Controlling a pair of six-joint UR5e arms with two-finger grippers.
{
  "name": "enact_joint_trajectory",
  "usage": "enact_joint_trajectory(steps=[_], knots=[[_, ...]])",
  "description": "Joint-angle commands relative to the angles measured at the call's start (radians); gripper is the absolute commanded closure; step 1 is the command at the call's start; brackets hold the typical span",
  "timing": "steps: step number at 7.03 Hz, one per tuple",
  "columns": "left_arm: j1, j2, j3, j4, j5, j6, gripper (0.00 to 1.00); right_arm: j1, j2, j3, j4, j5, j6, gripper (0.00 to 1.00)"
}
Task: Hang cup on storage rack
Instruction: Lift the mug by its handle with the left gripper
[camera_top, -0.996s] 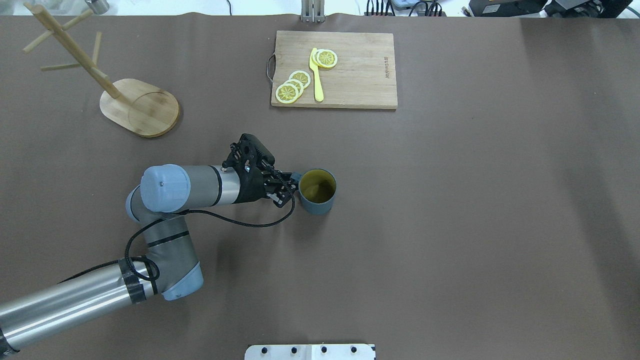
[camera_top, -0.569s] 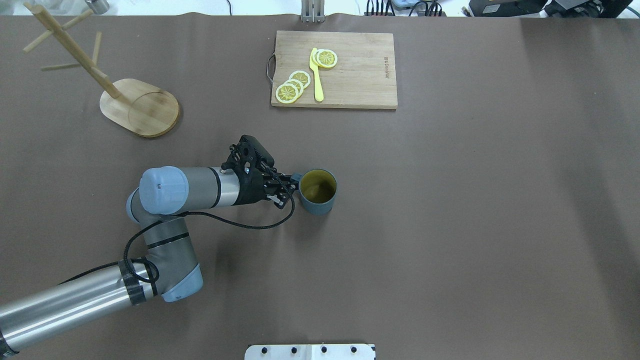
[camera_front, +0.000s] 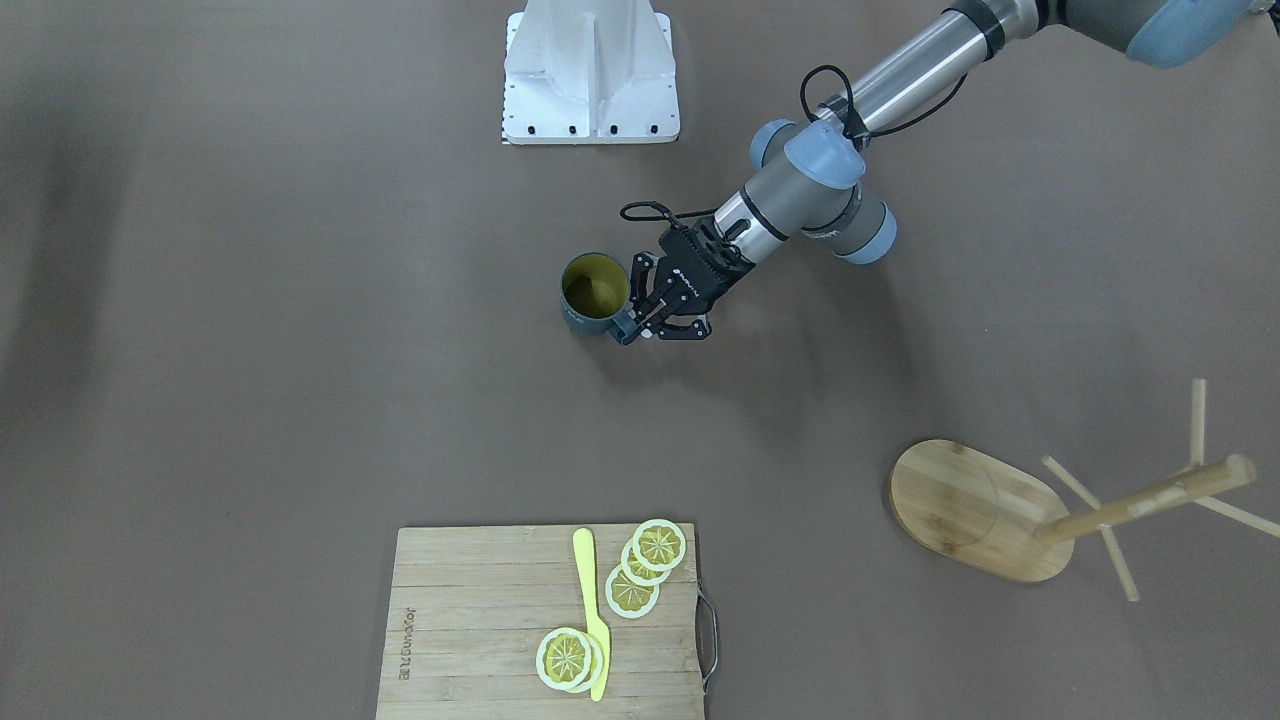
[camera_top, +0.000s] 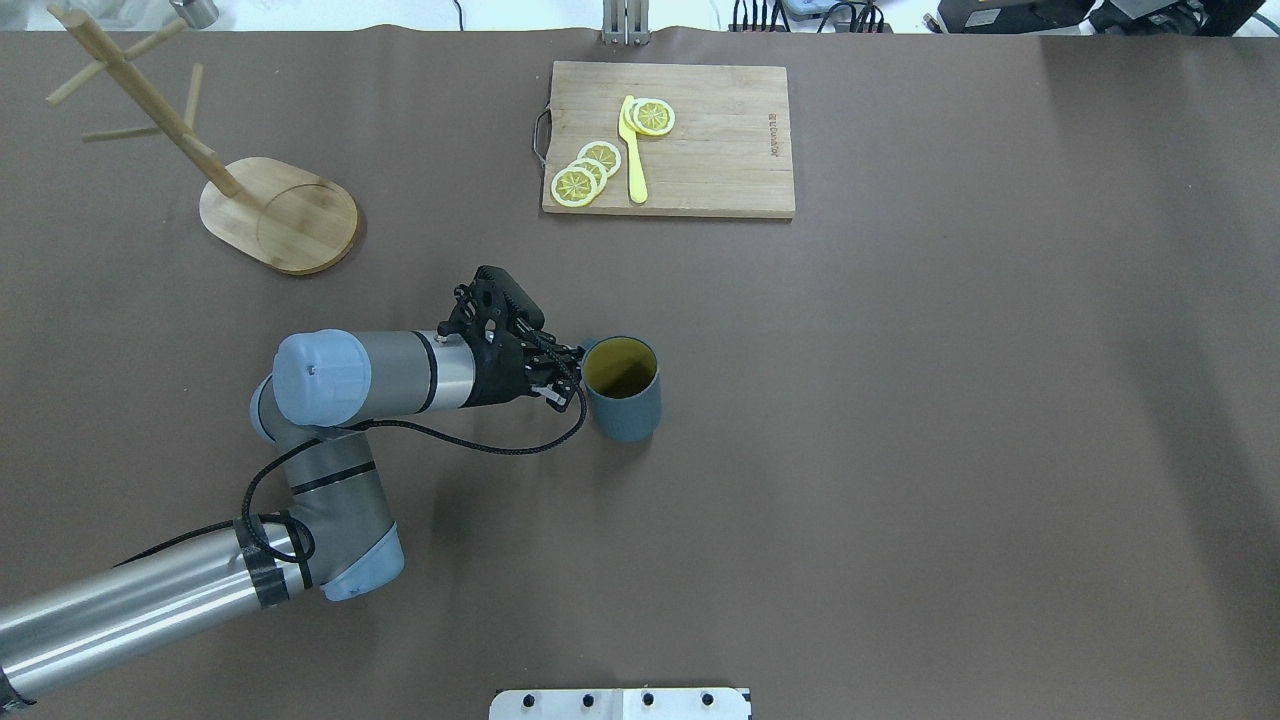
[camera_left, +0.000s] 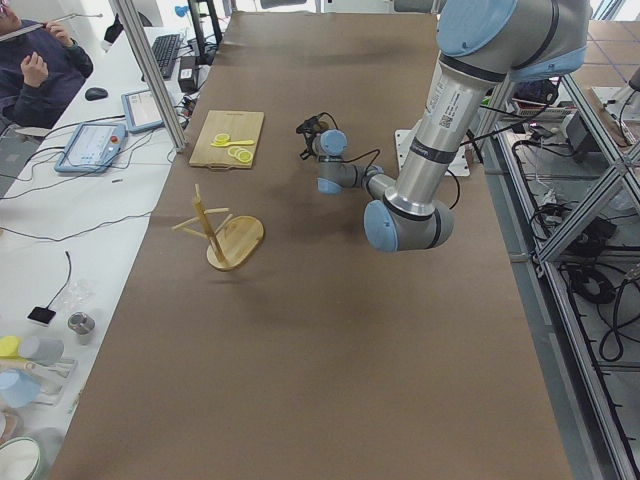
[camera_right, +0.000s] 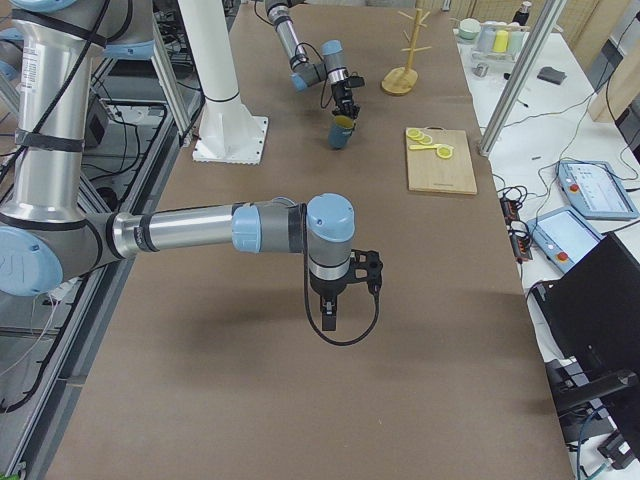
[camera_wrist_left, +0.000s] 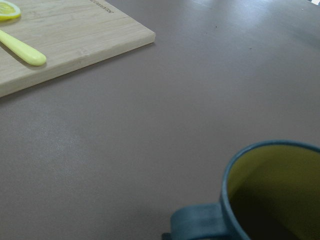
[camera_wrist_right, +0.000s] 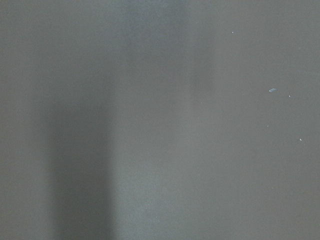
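The blue-grey cup (camera_top: 622, 400) with its yellow-olive inside stands upright near the table's middle; it also shows in the front view (camera_front: 593, 292) and the left wrist view (camera_wrist_left: 272, 192). My left gripper (camera_top: 574, 371) is shut on its loop handle (camera_wrist_left: 197, 225) from the cup's left, and the cup looks slightly raised. The bamboo storage rack (camera_top: 290, 215) stands at the far left with bare pegs, well apart from the cup. My right gripper (camera_right: 330, 318) shows only in the exterior right view, low over bare table; I cannot tell whether it is open or shut.
A wooden cutting board (camera_top: 700, 150) with lemon slices (camera_top: 585, 175) and a yellow knife (camera_top: 633, 150) lies at the far middle. The robot's white base plate (camera_top: 620, 703) is at the near edge. Brown table surface (camera_top: 420, 260) lies between cup and rack.
The cup has shifted a little to the left with my left gripper, and more of its side shows, as if lifted slightly. The rack and board have not moved.
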Motion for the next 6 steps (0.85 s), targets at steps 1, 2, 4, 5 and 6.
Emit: enact_joint_trajectory(steps=[1, 2, 4, 5, 6], knots=[[-0.030, 0.000, -0.004, -0.045, -0.001, -0.099, 1.00, 0.000, -0.003, -0.002, 0.000, -0.001, -0.001, 0.00], [-0.059, 0.000, -0.004, -0.048, -0.001, -0.107, 1.00, 0.000, -0.003, -0.009, 0.000, -0.002, -0.002, 0.00], [-0.112, 0.000, -0.006, -0.047, -0.010, -0.304, 1.00, 0.000, -0.001, -0.009, 0.000, -0.002, 0.000, 0.00], [-0.140, 0.000, -0.006, -0.048, -0.027, -0.405, 1.00, 0.000, -0.001, -0.009, 0.000, -0.002, 0.000, 0.00], [-0.174, 0.000, -0.006, -0.047, -0.084, -0.539, 1.00, 0.000, -0.001, -0.009, 0.000, -0.002, 0.000, 0.00]])
